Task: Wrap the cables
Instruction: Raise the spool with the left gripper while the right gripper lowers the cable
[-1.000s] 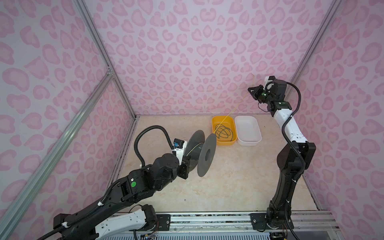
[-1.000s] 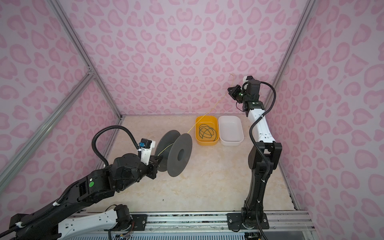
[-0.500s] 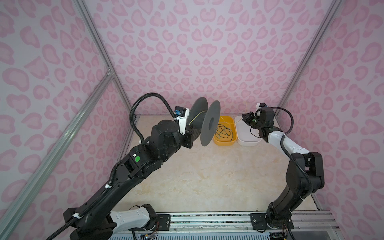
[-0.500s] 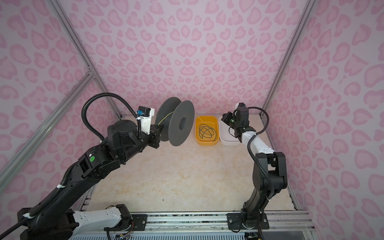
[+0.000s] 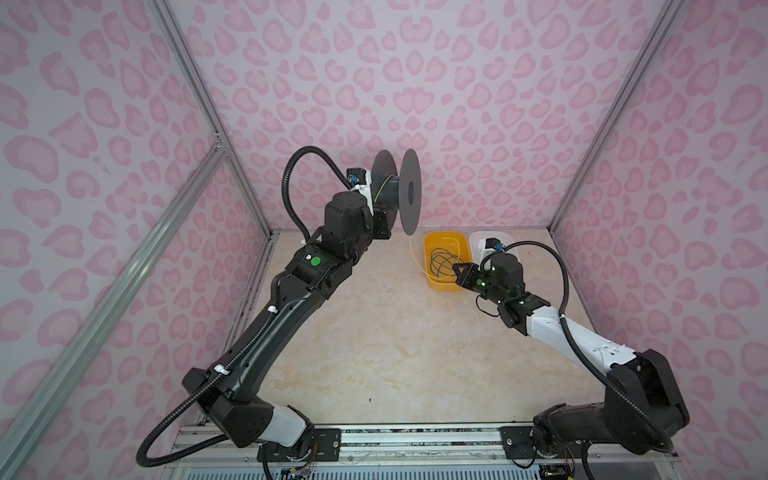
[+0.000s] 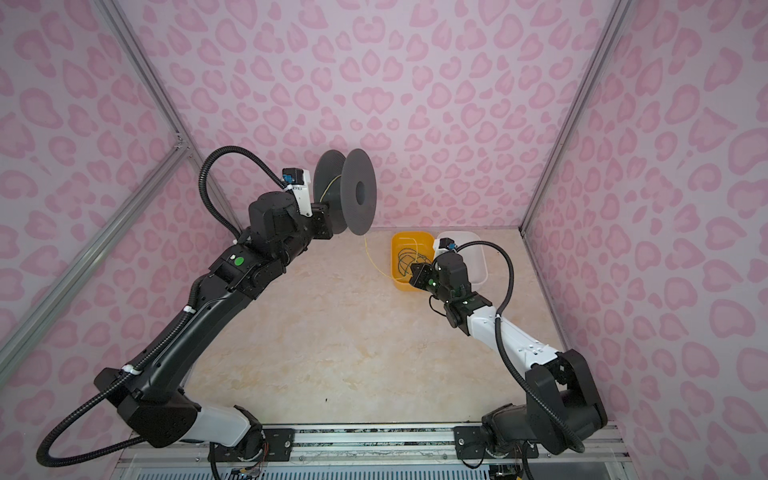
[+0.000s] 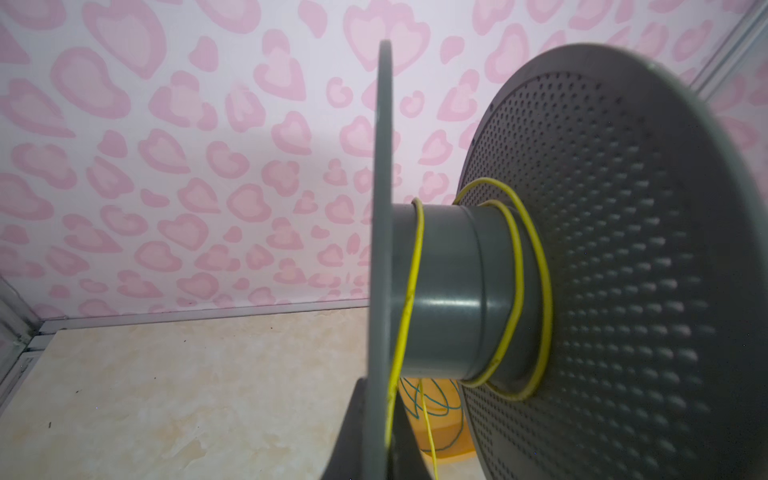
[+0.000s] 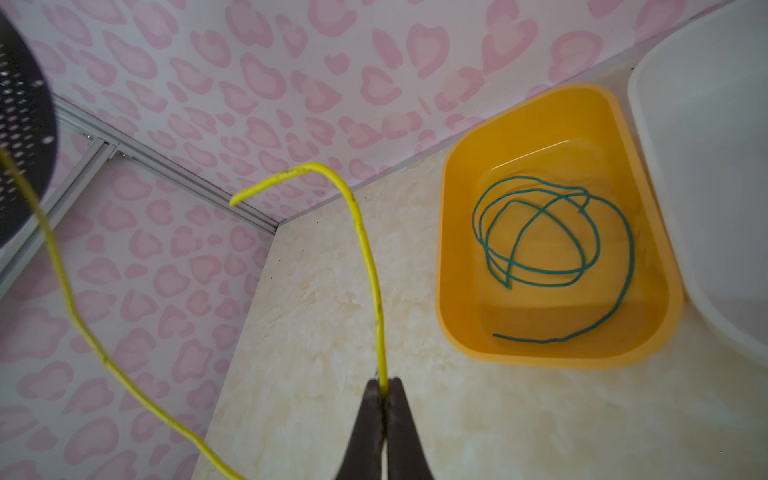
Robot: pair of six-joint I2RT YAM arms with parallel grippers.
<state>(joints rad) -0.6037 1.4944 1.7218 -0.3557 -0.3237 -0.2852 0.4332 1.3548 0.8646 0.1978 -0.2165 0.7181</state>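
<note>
1. Cables are 2 in number: the yellow cable (image 8: pixel 365 257) and the green cable (image 8: pixel 552 232).
2. The left end effector (image 5: pixel 382 220) is raised high above the worktop (image 5: pixel 395 340), at the far side close to the back wall. It is closed almost fully on the rim of 1 flange of the gray spool (image 5: pixel 399 191) and carries the spool in the air with its axis about level.
3. In the left wrist view, 3 loose turns of the yellow cable lie around the hub of the spool: 1 beside the nearer flange and 2 beside the perforated flange.
4. From the spool the yellow cable hangs down in a slack curve and goes to the right, to the right end effector (image 8: pixel 384 390).
5. The right end effector is low, at the near edge of the yellow bin (image 5: pixel 440 284). Its fingers are pressed fully together on the yellow cable. A short free tail stands out past the fingers and bends over at its tip.
6. The green cable lies in loose loops inside the yellow bin, at the far right of the worktop. Neither end effector touches it.
7. The white bin (image 8: pixel 706 166) stands just beside the yellow bin, on its right.
</note>
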